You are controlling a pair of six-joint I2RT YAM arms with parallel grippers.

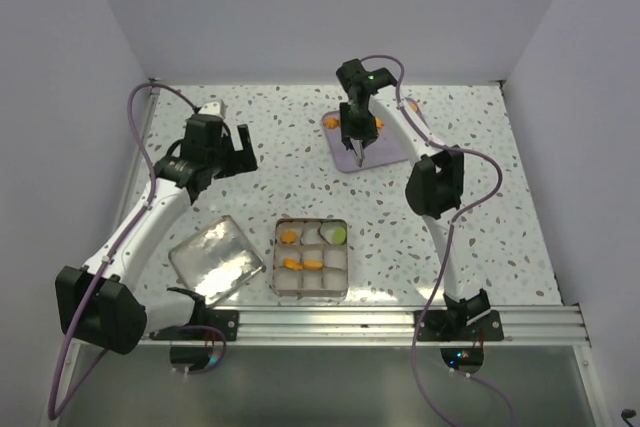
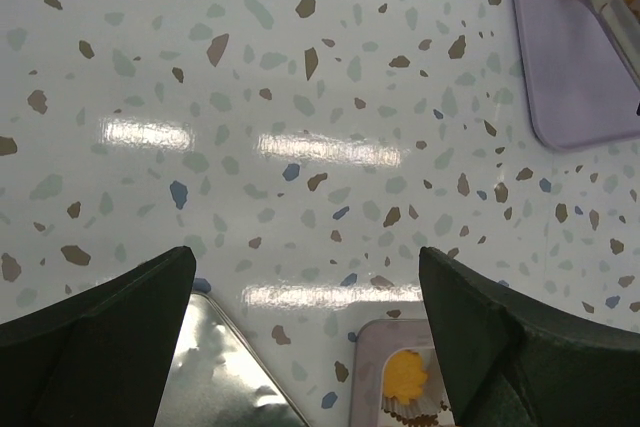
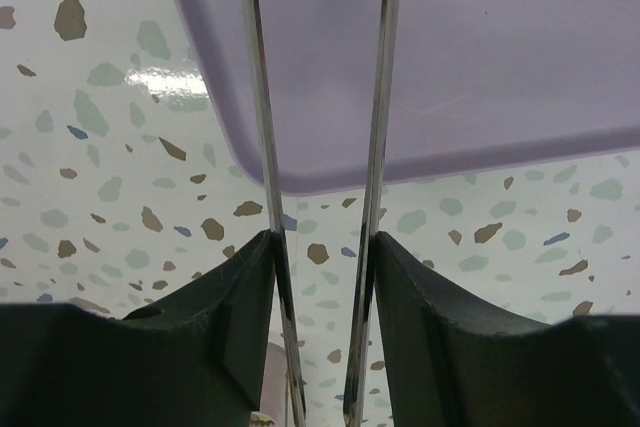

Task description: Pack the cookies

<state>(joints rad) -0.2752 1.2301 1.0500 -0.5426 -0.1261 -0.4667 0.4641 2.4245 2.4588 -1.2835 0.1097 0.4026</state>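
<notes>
Now four cookies (image 1: 292,264) in tin (image 1: 311,294) (one green), at least three on tray (image 1: 385,150), tweezers (image 3: 259,97) gripped

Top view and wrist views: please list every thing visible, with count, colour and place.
table: one, white with speckles, under everything
tray: one, lilac, far centre
tin: one, silver, square, near centre
lid: one, silver, left of the tin
cookies: in the tin at least three orange and one green; on the tray at least three orange
tweezers: one pair, metal, over the tray
left gripper: open, empty, above the table
right gripper: shut on the tweezers
</notes>
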